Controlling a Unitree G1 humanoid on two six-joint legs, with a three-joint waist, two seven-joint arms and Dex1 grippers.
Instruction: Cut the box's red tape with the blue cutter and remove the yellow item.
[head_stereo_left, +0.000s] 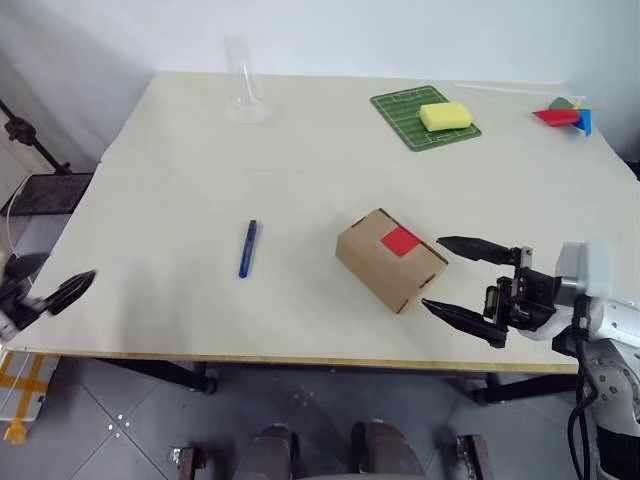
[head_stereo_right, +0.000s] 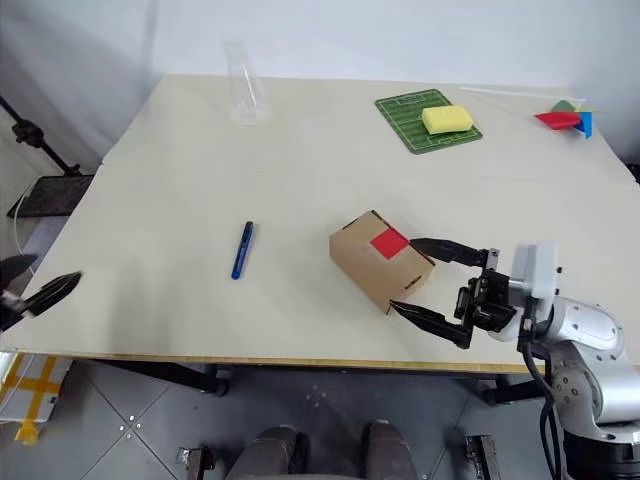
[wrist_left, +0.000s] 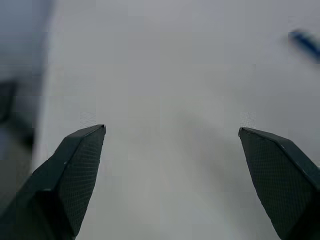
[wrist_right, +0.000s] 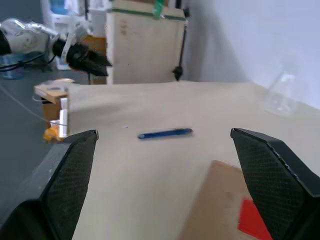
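Note:
The brown box (head_stereo_left: 385, 262) lies on the table, right of the middle, closed, with the red tape (head_stereo_left: 399, 240) on top. Left of it lies the blue cutter (head_stereo_left: 248, 248), alone on the tabletop. My right gripper (head_stereo_left: 433, 272) hangs open just right of the box, its fingers pointing at it without touching; its wrist view shows the box (wrist_right: 220, 200) and the cutter (wrist_right: 175, 132). My left gripper (head_stereo_left: 65, 268) is open and empty at the table's left edge, far from the cutter. The yellow item is out of view.
At the back right a green mat (head_stereo_left: 400, 128) carries a pale yellow block (head_stereo_left: 445, 115). Coloured shapes (head_stereo_left: 565, 113) lie in the far right corner. A clear plastic cup (head_stereo_left: 244, 85) stands at the back left. The table's front edge (head_stereo_left: 300, 355) runs just below both grippers.

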